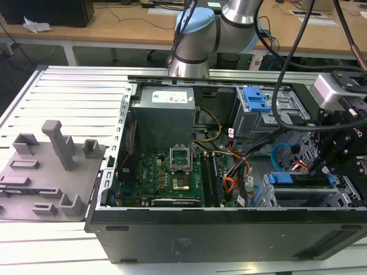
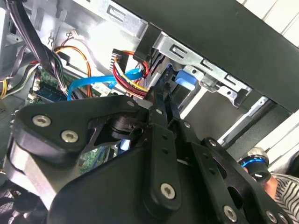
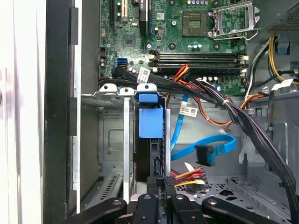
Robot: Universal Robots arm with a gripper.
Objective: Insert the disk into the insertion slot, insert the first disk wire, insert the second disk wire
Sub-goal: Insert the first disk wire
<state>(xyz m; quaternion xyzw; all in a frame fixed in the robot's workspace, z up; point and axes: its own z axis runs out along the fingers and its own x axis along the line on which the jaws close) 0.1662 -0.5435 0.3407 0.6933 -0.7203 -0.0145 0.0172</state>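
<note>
Since the disk [image 3: 150, 122] sits in the insertion slot [image 3: 110, 140], mid-frame in the first wrist view, step one looks done; gripper [image 3: 166, 187] fingers [image 2: 161, 109] pinched on first disk wire [image 3: 187, 176], bottom centre; second disk wire [image 3: 205, 155] loose lower right, apparently unplugged.

The disk [image 3: 150, 122] sits in the slot [image 3: 126, 140], with metal walls tight against both flanks. Between the disk and the case wall [image 3: 58, 116], a bay of the slot stands open. On the disk's other side, the blue wire [image 3: 205, 151] loops over the perforated floor [image 3: 243, 186], and the power wires [image 3: 187, 175] cross close by. A black bundle [image 3: 233, 112] slants past the disk's latch end, before the board [image 3: 187, 42]
</note>
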